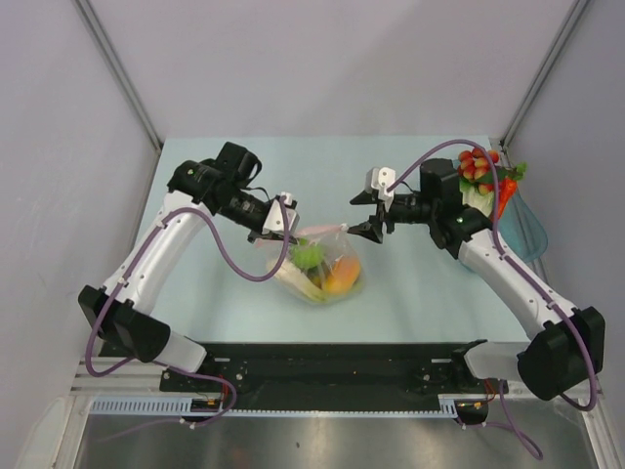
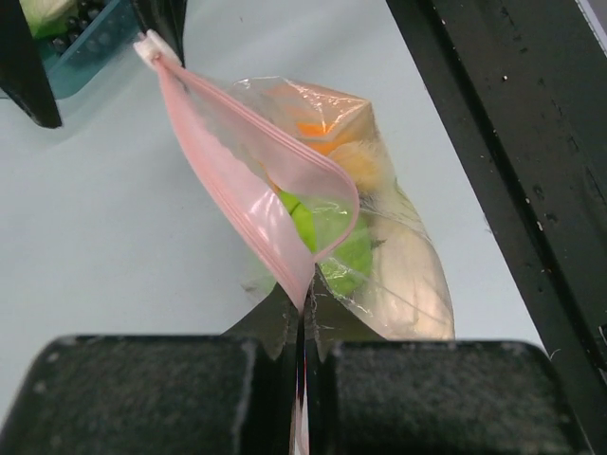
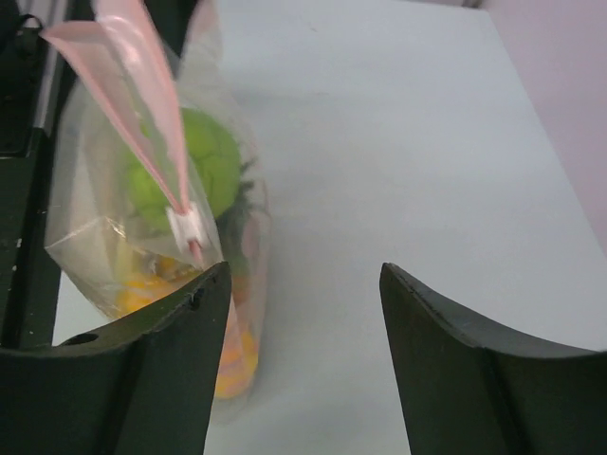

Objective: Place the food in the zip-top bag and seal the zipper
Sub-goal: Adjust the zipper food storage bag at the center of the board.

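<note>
The zip-top bag [image 1: 322,269] hangs low over the table between my arms. It holds food: a green ball [image 2: 334,239], an orange [image 2: 327,125] and pale pieces. My left gripper [image 2: 303,318] is shut on one end of the pink zipper [image 2: 237,166], whose two halves bulge apart near that end. The white slider [image 3: 186,226] sits at the other end, just left of my right gripper [image 3: 303,275]. That gripper is open with nothing between its fingers. More food, strawberries [image 1: 476,164] and a carrot [image 1: 505,195], lies at the far right.
A teal bowl [image 1: 527,230] stands at the table's right edge behind my right arm. The black rail [image 1: 332,366] carrying the arm bases runs along the near edge. Grey walls close in the left, right and back sides.
</note>
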Controlling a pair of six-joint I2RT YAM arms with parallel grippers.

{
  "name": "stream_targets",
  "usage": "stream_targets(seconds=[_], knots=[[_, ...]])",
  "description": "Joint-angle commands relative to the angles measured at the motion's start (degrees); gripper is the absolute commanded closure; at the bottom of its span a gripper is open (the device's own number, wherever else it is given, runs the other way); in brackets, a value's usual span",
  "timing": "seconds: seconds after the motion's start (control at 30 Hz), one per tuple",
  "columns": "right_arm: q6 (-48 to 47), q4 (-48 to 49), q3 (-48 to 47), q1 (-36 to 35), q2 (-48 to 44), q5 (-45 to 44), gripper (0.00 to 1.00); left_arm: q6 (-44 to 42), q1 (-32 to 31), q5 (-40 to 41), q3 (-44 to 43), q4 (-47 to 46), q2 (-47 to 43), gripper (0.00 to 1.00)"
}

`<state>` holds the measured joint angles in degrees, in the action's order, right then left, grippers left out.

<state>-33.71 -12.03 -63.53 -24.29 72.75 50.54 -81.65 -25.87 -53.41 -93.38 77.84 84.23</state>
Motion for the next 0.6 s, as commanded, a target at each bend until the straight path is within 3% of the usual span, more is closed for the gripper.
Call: stream_targets(seconds=[0.0,0.17,0.33,0.57], knots=[[-2.49,1.15,-0.28,-3.56,-2.52,5.44,0.35,-3.96,-0.15,-5.22,-0.13,6.18,-1.0,1.0],[-6.36,-5.97,-0.28,-6.11,-3.41,6.67,0.44,-3.69,-0.24,-5.65,0.22,6.18,-0.91,1.0],[-9.61,-11.86,-0.28,-5.41,-5.16,6.32,0.37,-4.05,-0.15,-5.66,-0.13,6.01,-0.64,1.0],[-9.8,-18.29,-0.28,-4.88,-9.29,5.27,0.35,-3.43,-0.23,-6.09,-0.66,6.09,0.06,1.0]])
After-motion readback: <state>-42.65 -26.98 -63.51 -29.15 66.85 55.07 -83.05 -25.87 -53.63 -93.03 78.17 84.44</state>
